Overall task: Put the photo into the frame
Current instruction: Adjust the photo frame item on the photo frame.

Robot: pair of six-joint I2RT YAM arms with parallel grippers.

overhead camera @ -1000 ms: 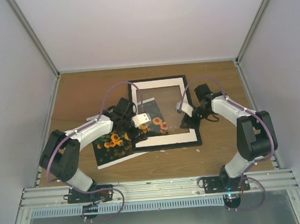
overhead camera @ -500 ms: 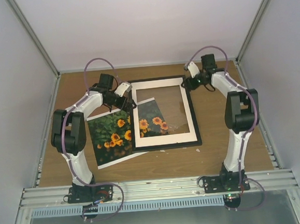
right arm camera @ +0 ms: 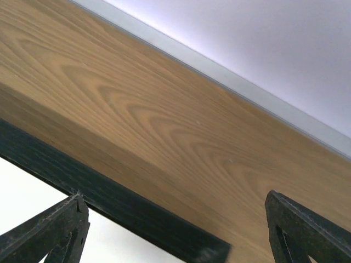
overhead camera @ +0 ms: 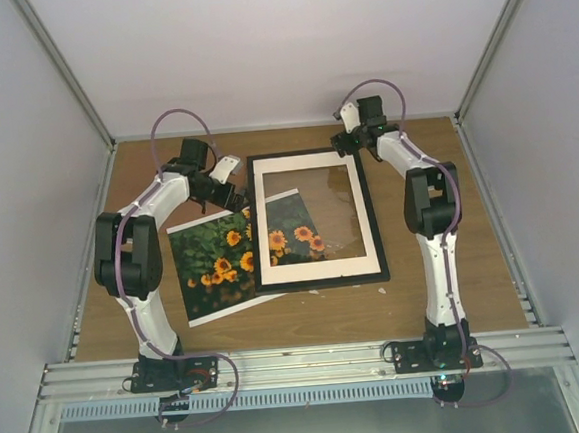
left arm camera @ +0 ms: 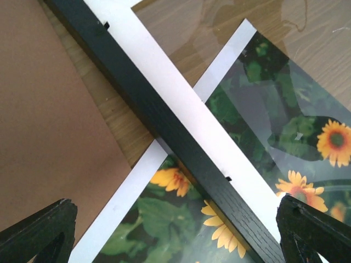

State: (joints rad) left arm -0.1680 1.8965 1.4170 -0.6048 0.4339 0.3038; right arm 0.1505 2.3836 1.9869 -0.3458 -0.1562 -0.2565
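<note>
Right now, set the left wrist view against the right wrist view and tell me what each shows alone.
Left wrist only: the photo, lying partly under the frame, and a brown board. Right wrist only: the pale back wall and its grey rail. Both: the frame, its white mat and the wooden table.

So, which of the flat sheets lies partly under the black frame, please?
The sunflower photo: its right part runs beneath the frame, while the brown board only lies beside it.

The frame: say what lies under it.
Part of the photo lies under the frame, visible through its window, with table wood beyond. The strip beneath the rail and mat is covered.
</note>
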